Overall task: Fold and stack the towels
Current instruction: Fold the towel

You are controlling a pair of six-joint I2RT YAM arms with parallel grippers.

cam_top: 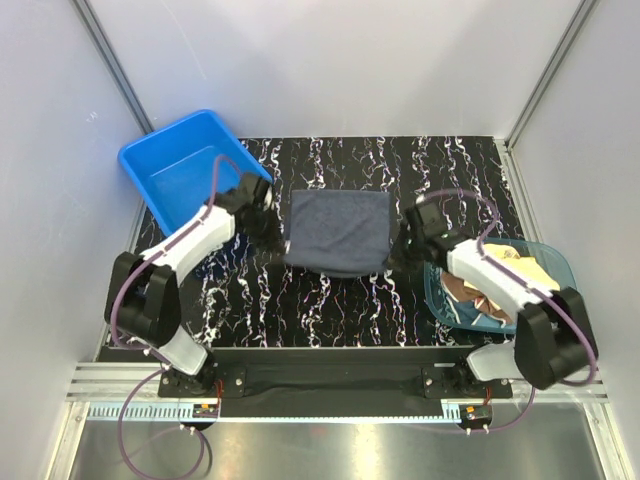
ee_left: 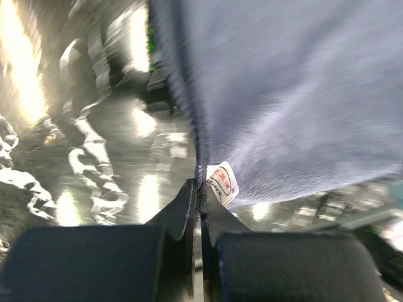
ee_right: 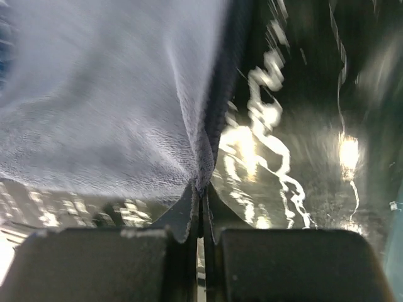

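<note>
A dark navy-grey soft cloth towel [cam_top: 337, 232] is held over the middle of the black marbled table [cam_top: 330, 310].
The left gripper [ee_left: 199, 187] and the right gripper [ee_right: 201, 189] are closed tightly, each pinching one corner of it.

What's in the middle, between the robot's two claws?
The dark navy-grey towel stretches between them. The left gripper and right gripper each pinch a corner of it. The top view shows this best.
</note>
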